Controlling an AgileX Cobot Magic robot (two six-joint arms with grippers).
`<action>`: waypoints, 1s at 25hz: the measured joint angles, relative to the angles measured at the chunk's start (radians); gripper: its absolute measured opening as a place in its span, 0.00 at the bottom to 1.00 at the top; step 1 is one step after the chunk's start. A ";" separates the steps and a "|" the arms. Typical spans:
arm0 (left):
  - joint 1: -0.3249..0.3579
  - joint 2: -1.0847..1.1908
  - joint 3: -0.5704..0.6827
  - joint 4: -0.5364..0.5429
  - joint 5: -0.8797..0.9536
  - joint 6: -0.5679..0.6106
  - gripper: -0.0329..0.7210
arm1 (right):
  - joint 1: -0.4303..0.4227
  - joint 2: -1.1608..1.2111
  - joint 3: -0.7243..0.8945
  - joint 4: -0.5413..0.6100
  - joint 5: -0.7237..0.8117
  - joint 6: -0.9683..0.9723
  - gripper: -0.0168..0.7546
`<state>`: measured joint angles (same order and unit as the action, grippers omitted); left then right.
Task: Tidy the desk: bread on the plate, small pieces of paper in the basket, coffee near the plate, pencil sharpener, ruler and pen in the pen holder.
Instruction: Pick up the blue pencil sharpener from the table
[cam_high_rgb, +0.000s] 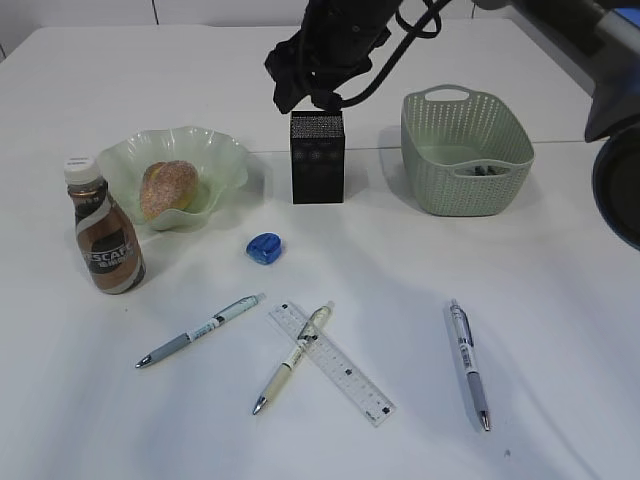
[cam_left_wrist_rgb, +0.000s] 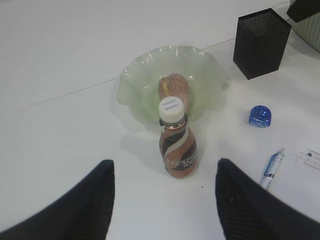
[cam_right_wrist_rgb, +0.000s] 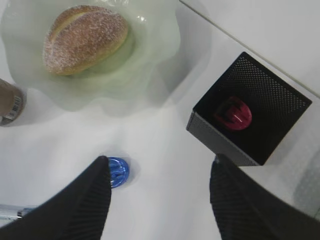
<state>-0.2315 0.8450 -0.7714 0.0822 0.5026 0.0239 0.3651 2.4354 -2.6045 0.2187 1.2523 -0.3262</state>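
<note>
A sugared bread roll (cam_high_rgb: 168, 188) lies on the pale green wavy plate (cam_high_rgb: 225, 150). A brown coffee bottle (cam_high_rgb: 105, 240) stands just left of the plate. A blue pencil sharpener (cam_high_rgb: 264, 247) lies in front of the black mesh pen holder (cam_high_rgb: 318, 157), which holds a red sharpener (cam_right_wrist_rgb: 233, 112). Three pens (cam_high_rgb: 200, 330) (cam_high_rgb: 293, 357) (cam_high_rgb: 469, 363) and a clear ruler (cam_high_rgb: 332, 363) lie on the near table. My right gripper (cam_right_wrist_rgb: 160, 162) is open and empty, above the spot between the blue sharpener (cam_right_wrist_rgb: 118, 171) and the holder (cam_right_wrist_rgb: 250, 112). My left gripper (cam_left_wrist_rgb: 165, 162) is open and empty, facing the bottle (cam_left_wrist_rgb: 177, 145).
A green basket (cam_high_rgb: 465, 150) stands right of the pen holder with a few small dark scraps inside. The right arm (cam_high_rgb: 325, 60) hangs over the holder at the back. The white table reaches to the far wall.
</note>
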 joint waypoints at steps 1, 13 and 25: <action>0.000 0.000 0.000 0.000 0.000 0.000 0.64 | 0.012 -0.008 0.000 -0.010 0.000 0.035 0.66; 0.000 0.000 0.000 0.001 0.030 0.000 0.64 | 0.032 -0.021 0.108 -0.038 0.001 0.090 0.66; 0.000 0.000 0.000 -0.004 0.109 0.000 0.64 | 0.118 -0.021 0.213 -0.042 0.001 0.032 0.66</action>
<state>-0.2315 0.8450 -0.7714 0.0777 0.6117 0.0239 0.4827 2.4142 -2.3917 0.1771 1.2530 -0.2941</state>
